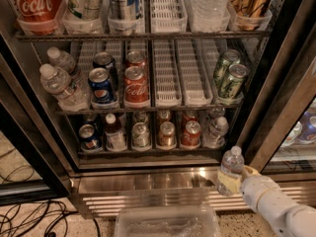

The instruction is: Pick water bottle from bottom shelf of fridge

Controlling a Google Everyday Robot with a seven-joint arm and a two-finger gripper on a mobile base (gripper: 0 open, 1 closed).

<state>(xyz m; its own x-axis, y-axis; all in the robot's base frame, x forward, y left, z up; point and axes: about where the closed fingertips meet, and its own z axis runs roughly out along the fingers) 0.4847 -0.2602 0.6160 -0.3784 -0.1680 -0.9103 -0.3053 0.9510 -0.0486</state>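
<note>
My gripper [233,177] is at the lower right, in front of the fridge's ribbed steel base [148,184]. It is shut on the water bottle [231,163], a small clear ribbed bottle held upright, outside and just below the bottom shelf [148,151]. A second small clear bottle [216,130] stands in the rightmost lane of that shelf. The other lanes hold several cans and a white-capped bottle with dark contents [114,132]. My white arm [276,206] comes in from the bottom right corner.
The open glass door's steel frame [289,95] stands just behind and above my arm. A clear plastic bin [168,223] sits on the floor below the base. Cables [29,216] lie at the lower left. Bigger white-capped bottles [59,83] stand on the middle rack's left.
</note>
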